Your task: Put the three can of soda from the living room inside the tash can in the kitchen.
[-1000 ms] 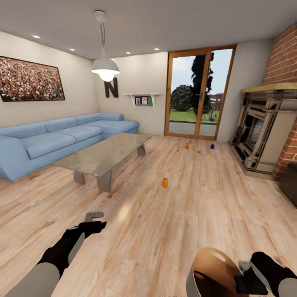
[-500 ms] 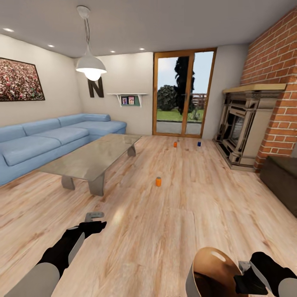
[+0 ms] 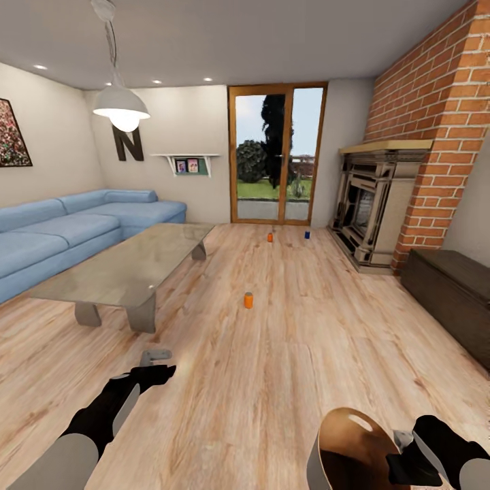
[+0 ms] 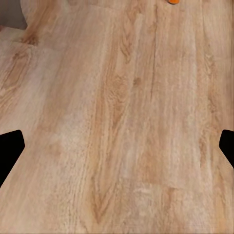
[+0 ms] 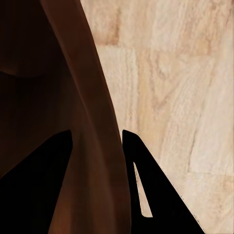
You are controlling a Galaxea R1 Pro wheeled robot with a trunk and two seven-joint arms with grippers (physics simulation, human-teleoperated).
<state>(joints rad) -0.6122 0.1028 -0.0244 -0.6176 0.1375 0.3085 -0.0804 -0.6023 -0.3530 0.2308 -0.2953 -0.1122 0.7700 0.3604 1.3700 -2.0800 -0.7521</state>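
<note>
Head view: bin (image 3: 347,449) cut off at frame edge, brown inside, clamped by right gripper (image 3: 401,454); three cans (image 3: 248,300) small on the floor ahead. Left wrist view: left gripper (image 4: 117,146) spread, empty. Right wrist view: fingers (image 5: 141,185) straddle the bin's wall.

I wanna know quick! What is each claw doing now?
Left claw: open, empty.
Right claw: shut on the light grey round bin's rim.

Blue sofa (image 3: 75,224) beside glass table (image 3: 126,269) (fireplace (image 3: 364,211) opposite).
</note>
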